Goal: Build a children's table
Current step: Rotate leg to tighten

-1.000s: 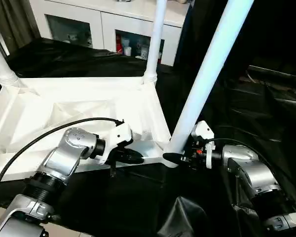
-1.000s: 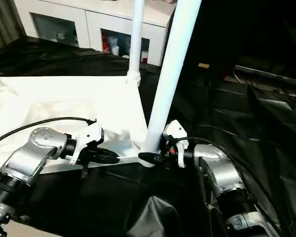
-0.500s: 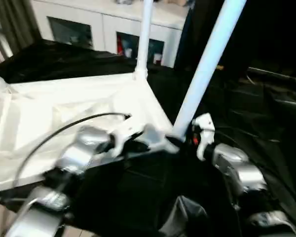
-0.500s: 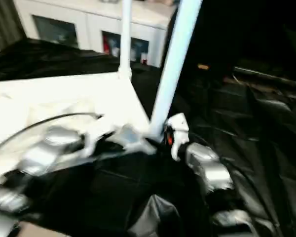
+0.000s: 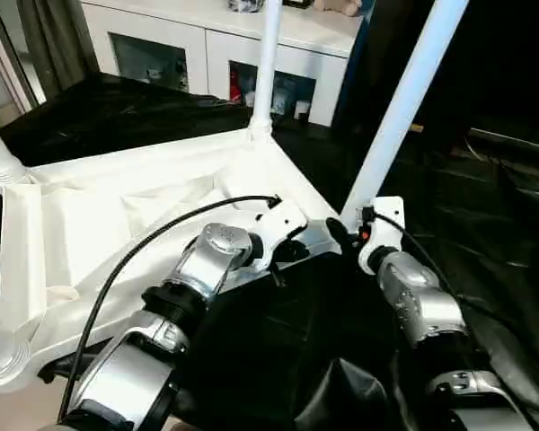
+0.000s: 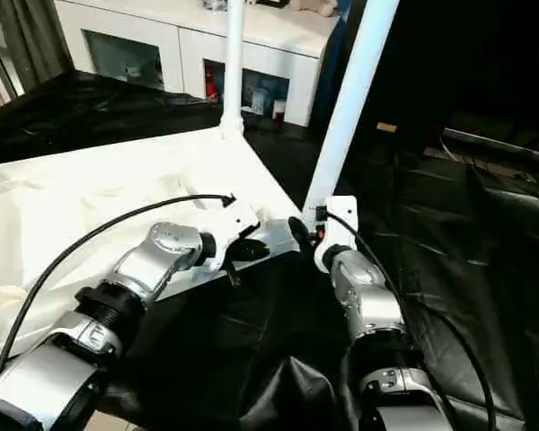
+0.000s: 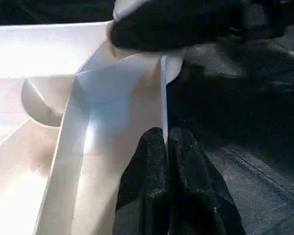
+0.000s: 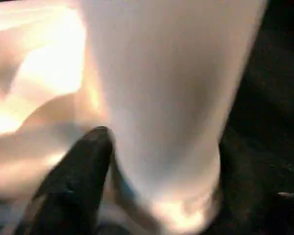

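— While the left gripper (image 7: 167,147) has its fingers pressed together, what lies at its tips?
— The rim of the upturned children's table (image 5: 117,193); nothing sits between the fingers.
— And the right gripper (image 6: 298,231)?
— Its fingers (image 8: 85,161) stand apart around the foot of the nearest leg (image 5: 400,112), which rises straight ahead of it from the corner socket.

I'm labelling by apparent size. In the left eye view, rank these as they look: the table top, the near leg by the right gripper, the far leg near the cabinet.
1. Table top, largest.
2. Near leg.
3. Far leg, smallest; it stands farther from the camera, so the two may match.
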`<state>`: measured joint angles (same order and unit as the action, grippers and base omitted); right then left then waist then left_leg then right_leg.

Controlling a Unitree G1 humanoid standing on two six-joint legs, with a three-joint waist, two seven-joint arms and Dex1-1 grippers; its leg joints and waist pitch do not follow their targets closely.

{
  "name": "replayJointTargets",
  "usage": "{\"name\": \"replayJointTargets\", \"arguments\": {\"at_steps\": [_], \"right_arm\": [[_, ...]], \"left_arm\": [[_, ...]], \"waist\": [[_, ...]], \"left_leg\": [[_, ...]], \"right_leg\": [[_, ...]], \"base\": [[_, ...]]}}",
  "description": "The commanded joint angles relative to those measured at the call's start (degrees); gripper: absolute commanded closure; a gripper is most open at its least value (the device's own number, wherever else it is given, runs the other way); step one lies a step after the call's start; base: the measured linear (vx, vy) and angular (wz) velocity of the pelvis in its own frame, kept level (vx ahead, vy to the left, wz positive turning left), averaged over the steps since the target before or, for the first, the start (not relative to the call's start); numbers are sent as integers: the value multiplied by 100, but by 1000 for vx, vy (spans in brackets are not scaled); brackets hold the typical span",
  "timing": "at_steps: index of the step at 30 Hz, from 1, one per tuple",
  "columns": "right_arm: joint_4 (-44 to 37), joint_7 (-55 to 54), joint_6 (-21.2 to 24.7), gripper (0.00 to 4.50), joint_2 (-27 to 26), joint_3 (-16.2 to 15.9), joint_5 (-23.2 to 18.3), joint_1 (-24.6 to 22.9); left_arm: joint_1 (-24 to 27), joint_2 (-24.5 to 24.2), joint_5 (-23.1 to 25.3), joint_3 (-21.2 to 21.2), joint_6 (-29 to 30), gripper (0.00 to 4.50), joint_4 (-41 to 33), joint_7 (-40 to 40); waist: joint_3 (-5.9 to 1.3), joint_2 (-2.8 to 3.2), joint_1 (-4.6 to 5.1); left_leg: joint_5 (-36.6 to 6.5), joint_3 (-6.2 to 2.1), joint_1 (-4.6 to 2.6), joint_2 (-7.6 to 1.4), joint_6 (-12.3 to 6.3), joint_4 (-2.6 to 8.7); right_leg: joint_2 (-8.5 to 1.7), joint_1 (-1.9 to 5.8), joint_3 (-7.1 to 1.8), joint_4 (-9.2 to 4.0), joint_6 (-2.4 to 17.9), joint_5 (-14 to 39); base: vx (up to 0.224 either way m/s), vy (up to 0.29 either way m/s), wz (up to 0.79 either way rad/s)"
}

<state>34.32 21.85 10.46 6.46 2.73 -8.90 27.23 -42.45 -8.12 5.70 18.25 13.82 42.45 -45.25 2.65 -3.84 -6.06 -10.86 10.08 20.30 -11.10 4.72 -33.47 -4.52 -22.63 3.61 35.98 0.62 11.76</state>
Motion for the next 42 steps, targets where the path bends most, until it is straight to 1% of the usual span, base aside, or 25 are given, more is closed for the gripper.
{"name": "replayJointTargets", "arguments": {"at_steps": [1, 2, 3, 4, 6, 7, 8, 9, 10, 11, 12, 15, 16, 19, 20, 25, 27, 29, 31, 34, 37, 39, 40, 41, 42], "right_arm": [[-227, 760, 90, 88, 9, -390, -154, -84], [-369, 1098, 148, 73, 193, -478, -186, -139], [-456, 1358, 164, 66, 344, -549, -192, -186], [-525, 1601, 163, 66, 484, -615, -184, -231], [-636, 2053, 137, 66, 760, -708, -190, -308], [-717, 2378, 98, 66, 963, -756, -194, -358], [-717, 2378, 98, 66, 963, -756, -194, -358], [-736, 2483, 98, 66, 1021, -743, -208, -363], [-763, 2614, 100, 66, 1082, -732, -229, -366], [-794, 2711, 106, 66, 1127, -731, -244, -372], [-822, 2794, 90, 66, 1180, -762, -224, -373], [-922, 2997, 84, 66, 1291, -890, -188, -409], [-961, 3068, 84, 66, 1332, -936, -188, -426], [-1127, 3477, 84, 66, 1477, -1212, -146, -537], [-1151, 3546, 88, 66, 1487, -1234, -132, -560], [-1124, 3605, 72, 66, 1478, -1262, -110, -571], [-1103, 3578, 69, 66, 1470, -1256, -120, -558], [-1098, 3572, 77, 94, 1475, -1256, -140, -550], [-1133, 3613, 122, 104, 1489, -1247, -186, -549], [-1147, 3636, 153, 125, 1481, -1228, -202, -567], [-1128, 3614, 156, 158, 1467, -1219, -201, -575], [-1041, 3453, 153, 168, 1421, -1175, -172, -564], [-877, 3172, 160, 170, 1324, -1059, -166, -514], [-767, 2959, 135, 171, 1268, -995, -131, -475], [-674, 2776, 133, 173, 1218, -935, -110, -440]], "left_arm": [[96, -80, 37, -55, -101, 450, -25, 4], [161, -175, -5, -36, -108, 450, -125, -221], [222, -269, -34, 4, -199, 450, -234, -439], [283, -368, -55, 45, -198, 450, -352, -638], [427, -611, -94, 161, -267, 450, -641, -1094], [588, -835, -257, 229, -262, 450, -988, -1589], [588, -835, -257, 229, -262, 450, -988, -1589], [679, -952, -372, 263, -323, 450, -1179, -1876], [777, -1081, -504, 296, -295, 450, -1387, -2178], [863, -1198, -609, 326, -285, 450, -1565, -2425], [964, -1351, -709, 369, -304, 450, -1762, -2697], [1064, -1508, -766, 367, -215, 450, -1964, -2875], [1096, -1550, -779, 358, -200, 450, -2029, -2920], [1174, -1671, -816, 321, -114, 450, -2203, -3005], [1195, -1692, -831, 318, -86, 450, -2257, -3027], [1259, -1742, -889, 324, -3, 450, -2417, -3075], [1276, -1752, -901, 321, 17, 450, -2451, -3087], [1288, -1762, -905, 326, 33, 450, -2474, -3084], [1304, -1771, -895, 337, 53, 450, -2505, -3061], [1296, -1749, -879, 324, 58, 450, -2497, -3001], [1283, -1729, -859, 318, 52, 450, -2461, -2952], [1256, -1673, -809, 284, 64, 450, -2366, -2789], [1202, -1601, -727, 258, 86, 450, -2225, -2581], [1150, -1537, -665, 235, 103, 450, -2107, -2410], [1096, -1478, -611, 215, 116, 450, -1995, -2260]], "waist": [[-314, -16, -3], [-313, -15, 16], [-318, -42, 46], [-316, -28, 59], [-318, -24, 54], [-315, -19, 64], [-322, -8, 65], [-312, -10, 73], [-316, 5, 68], [-318, 6, 64], [-315, 28, 54], [-319, 25, 33], [-313, 24, 31], [-310, 11, 31], [-306, -7, 22], [-303, -8, 24], [-310, 11, 22], [-321, 0, 27], [-322, 2, 30], [-318, 0, 28], [-323, -1, 29], [-326, -3, 26], [-322, -3, 29], [-320, -18, 35], [-310, -7, 32]], "left_leg": [[-893, -63, 22, -197, -179, 410], [-887, -68, 22, -201, -189, 405], [-865, -62, 30, -203, -232, 390], [-791, -63, 43, -201, -277, 388], [-786, -64, 33, -216, -319, 379], [-750, -58, 26, -224, -328, 379], [-746, -61, 23, -239, -322, 379], [-735, -51, 23, -234, -328, 379], [-736, -41, -2, -247, -315, 380], [-723, -45, -3, -250, -317, 380], [-734, -37, -23, -261, -313, 384], [-740, -26, -45, -268, -285, 381], [-654, -27, -20, -260, -278, 382], [-729, -24, -13, -249, -255, 381], [-760, -25, -13, -252, -244, 382], [-776, -27, -7, -249, -196, 385], [-720, -29, -5, -244, -189, 379], [-641, -26, -3, -239, -204, 370], [-613, -27, -2, -238, -225, 368], [-641, -29, 0, -240, -232, 369], [-639, -28, -2, -239, -223, 364], [-588, -24, -6, -237, -237, 357], [-587, -24, -3, -238, -231, 357], [-604, -21, -2, -234, -212, 360], [-710, -25, -15, -232, -159, 371]], "right_leg": [[-404, 313, -272, -480, 937, 881], [-411, 313, -267, -483, 944, 899], [-406, 319, -272, -477, 980, 850], [-404, 318, -269, -474, 1003, 801], [-417, 311, -269, -476, 1033, 848], [-409, 293, -274, -462, 1090, 775], [-418, 294, -276, -442, 1136, 722], [-401, 279, -277, -447, 1172, 692], [-399, 262, -280, -422, 1277, 540], [-400, 265, -277, -409, 1302, 500], [-390, 245, -274, -397, 1351, 419], [-379, 237, -270, -380, 1417, 277], [-378, 257, -270, -363, 1390, 177], [-391, 266, -271, -380, 1362, 316], [-394, 271, -274, -389, 1324, 406], [-391, 257, -274, -403, 1253, 592], [-391, 265, -275, -390, 1259, 501], [-381, 273, -272, -373, 1284, 347], [-380, 275, -270, -366, 1303, 287], [-383, 276, -268, -374, 1297, 363], [-385, 278, -271, -374, 1291, 376], [-381, 275, -270, -366, 1316, 281], [-380, 272, -272, -365, 1319, 280], [-384, 267, -272, -375, 1316, 340], [-389, 261, -268, -399, 1288, 545]], "base": [[0, 0, 0], [0, 0, 0], [0, 0, 0], [0, 0, 0], [0, 0, 0], [0, 0, 0], [0, 0, 0], [0, 0, 0], [0, 0, 0], [0, 0, 0], [0, 0, 0], [0, 0, 0], [0, 0, 0], [0, 0, 0], [0, 0, 0], [0, 0, 0], [0, 0, 0], [0, 0, 0], [0, 0, 0], [0, 0, 0], [0, 0, 0], [0, 0, 0], [0, 0, 0], [0, 0, 0], [0, 0, 0]]}}
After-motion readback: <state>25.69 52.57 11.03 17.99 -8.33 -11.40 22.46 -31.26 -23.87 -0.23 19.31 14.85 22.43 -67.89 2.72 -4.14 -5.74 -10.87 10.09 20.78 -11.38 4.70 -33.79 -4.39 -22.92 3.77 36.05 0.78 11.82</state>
